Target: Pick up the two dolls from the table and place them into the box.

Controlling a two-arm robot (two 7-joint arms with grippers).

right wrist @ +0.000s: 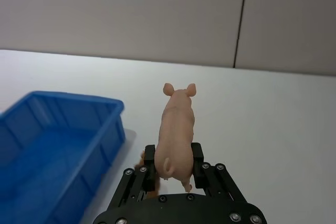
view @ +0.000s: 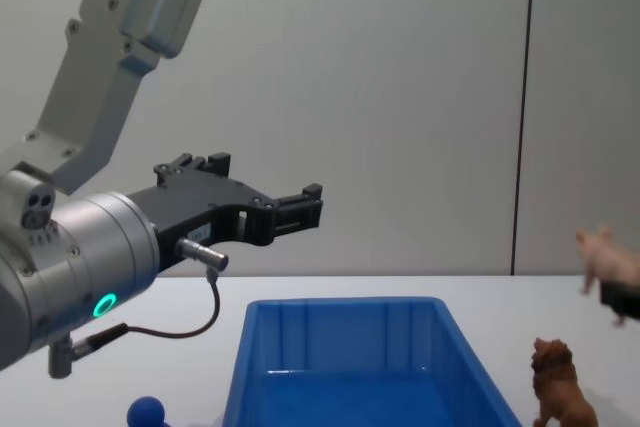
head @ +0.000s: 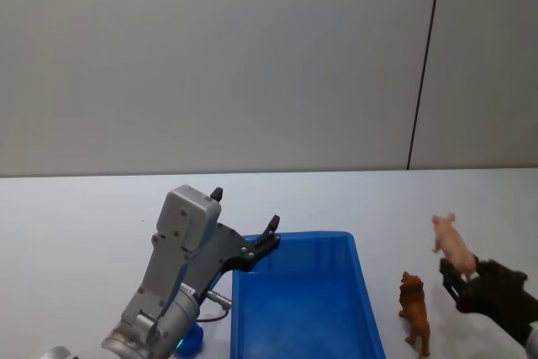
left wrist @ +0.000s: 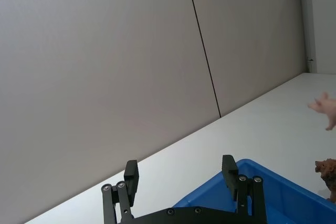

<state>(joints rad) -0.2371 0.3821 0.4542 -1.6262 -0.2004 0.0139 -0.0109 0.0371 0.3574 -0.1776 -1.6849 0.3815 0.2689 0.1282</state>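
Our right gripper (right wrist: 173, 157) is clamped on a pink pig (right wrist: 177, 121) held off the table (head: 76, 216), and the box (head: 311, 250) lies at its 9 o'clock, with the lion (head: 414, 313) standing between them. Our left gripper (left wrist: 180, 170), jaws apart and empty, hovers over the box's far-left corner; the blue figure (view: 147, 412) sits on the table near its 7 o'clock.

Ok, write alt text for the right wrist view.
The right gripper holds a pink pig figurine between its jaws above the white table. The blue box stands close by.
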